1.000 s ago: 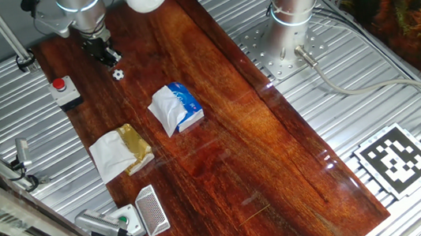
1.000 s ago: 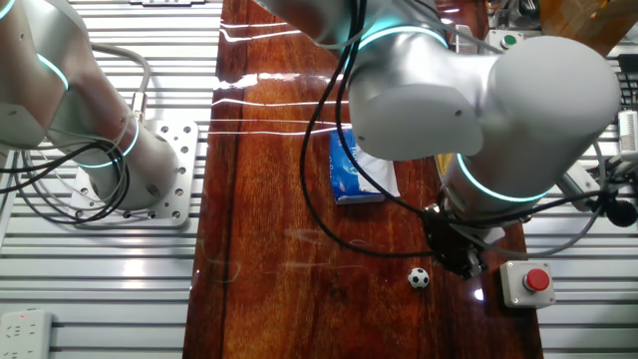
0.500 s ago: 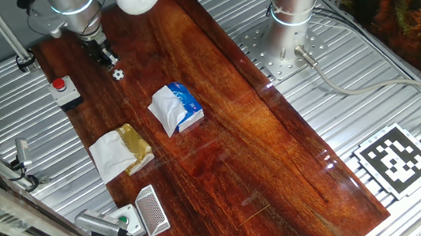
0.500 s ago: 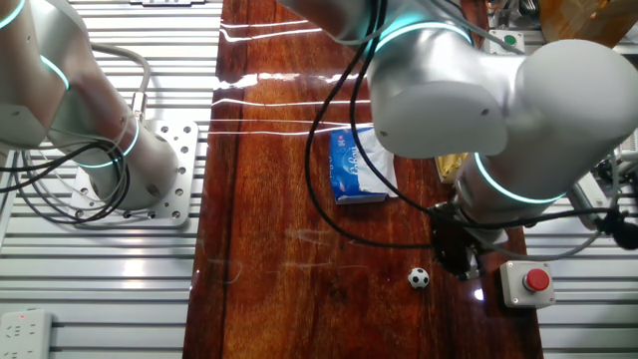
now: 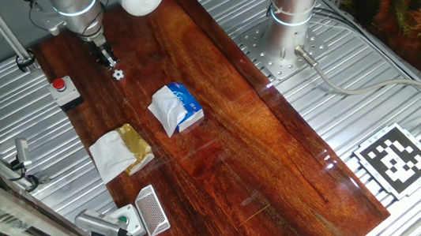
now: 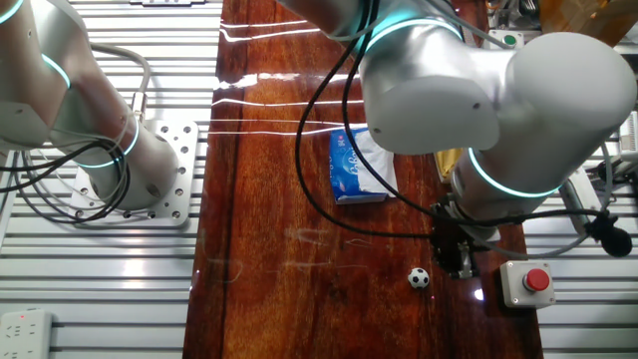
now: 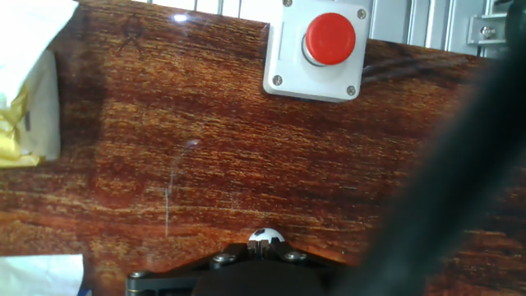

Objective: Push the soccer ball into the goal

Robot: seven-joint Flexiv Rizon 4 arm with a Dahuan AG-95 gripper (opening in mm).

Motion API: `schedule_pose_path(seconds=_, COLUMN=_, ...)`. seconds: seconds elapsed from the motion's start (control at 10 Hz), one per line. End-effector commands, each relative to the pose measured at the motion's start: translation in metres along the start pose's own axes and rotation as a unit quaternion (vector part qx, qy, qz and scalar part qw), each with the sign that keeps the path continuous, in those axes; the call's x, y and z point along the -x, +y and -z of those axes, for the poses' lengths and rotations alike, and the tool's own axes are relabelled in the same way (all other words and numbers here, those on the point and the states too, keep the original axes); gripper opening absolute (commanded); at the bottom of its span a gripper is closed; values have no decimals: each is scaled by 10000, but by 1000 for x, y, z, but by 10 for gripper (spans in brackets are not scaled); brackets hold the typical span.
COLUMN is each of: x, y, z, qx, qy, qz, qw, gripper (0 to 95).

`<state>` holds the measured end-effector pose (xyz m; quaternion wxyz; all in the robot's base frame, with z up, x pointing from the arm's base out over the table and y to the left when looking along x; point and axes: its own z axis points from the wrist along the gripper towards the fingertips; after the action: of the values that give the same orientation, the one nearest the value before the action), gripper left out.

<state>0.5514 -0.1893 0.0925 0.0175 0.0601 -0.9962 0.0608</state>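
Just beside the tool (image 6: 461,261) sits the ball (image 6: 420,277), down on the wooden counter (image 6: 269,229). The two look very close, but whether they touch cannot be told. The tool is held low and upright, near the counter, likely so its side can be used to shove the ball along. Nothing is held by it. Its fingers are together.

In the hand view, only the top of the ball (image 7: 265,238) is seen, peeking over the tool's body. Past the tool on the far side from the ball is a red button (image 6: 537,279) on a white box.

The goal (image 5: 151,210) is well apart from the tool, at the other end of the counter. Between them lie a tissue pack (image 5: 177,107) and a napkin (image 5: 121,152). The ball is judged to need a long push, steered between those two so nothing is hit.
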Motion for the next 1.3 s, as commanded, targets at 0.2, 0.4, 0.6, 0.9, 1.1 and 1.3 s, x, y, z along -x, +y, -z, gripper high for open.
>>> schedule_pose_path(seconds=0.2, x=0, y=-1, z=0, qx=6, qy=-10, qz=-47, qw=10000, gripper=0)
schedule_pose_path(seconds=0.4, x=1, y=-10, z=-4, qx=6, qy=8, qz=39, qw=10000, gripper=0)
schedule_pose_path(seconds=0.6, x=1, y=-20, z=-12, qx=34, qy=16, qz=168, qw=9999, gripper=0)
schedule_pose_path(seconds=0.9, x=1, y=-30, z=-16, qx=21, qy=30, qz=263, qw=9996, gripper=0)
schedule_pose_path(seconds=1.1, x=-4, y=-34, z=-23, qx=31, qy=13, qz=296, qw=9996, gripper=0)
schedule_pose_path(seconds=1.3, x=-9, y=-39, z=-30, qx=23, qy=3, qz=363, qw=9993, gripper=0)
